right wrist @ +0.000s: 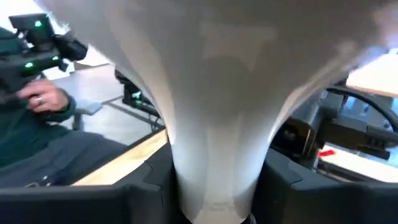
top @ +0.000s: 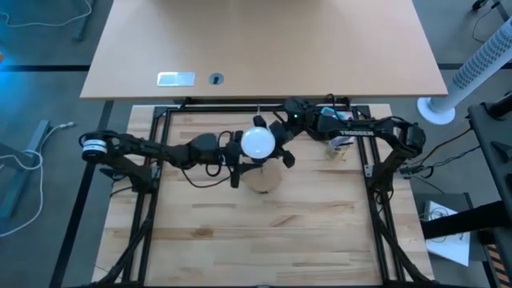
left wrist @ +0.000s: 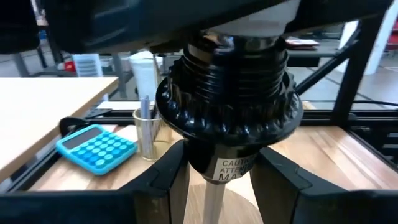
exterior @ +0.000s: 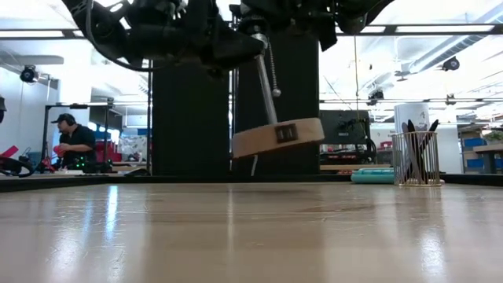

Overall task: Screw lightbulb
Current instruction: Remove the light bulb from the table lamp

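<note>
The white lightbulb (top: 258,142) stands globe up on a black ribbed socket (left wrist: 227,106), over the middle of the table. The socket belongs to a lamp base with a round wooden disc (exterior: 277,136), which hangs tilted, clear of the table, a bead chain beside its stem. My left gripper (top: 238,156) comes from the table's left and is shut on the socket. My right gripper (top: 276,144) comes from the right and is shut on the bulb. The bulb's pale base (left wrist: 249,25) meets the socket's mouth. My left gripper pinches the socket's smooth lower body (left wrist: 233,168), below the ribbed collar, between its two fingers (left wrist: 165,183). The fingers come level from the table's left. The socket stands roughly upright, with the wooden disc lifted clear below it. My right gripper has the bulb's narrow neck (right wrist: 214,155) between its two fingers (right wrist: 146,186), just under the globe. The fingers come level from the table's right and lie across the neck. The bulb is upright, globe on top.
A blue calculator (left wrist: 96,146) and a pen cup (left wrist: 148,134) stand at the table's far right. Black frame rails (top: 160,184) run along the table's sides. A second desk (top: 264,48) lies beyond the far edge. A seated person (exterior: 75,141) is in the room behind.
</note>
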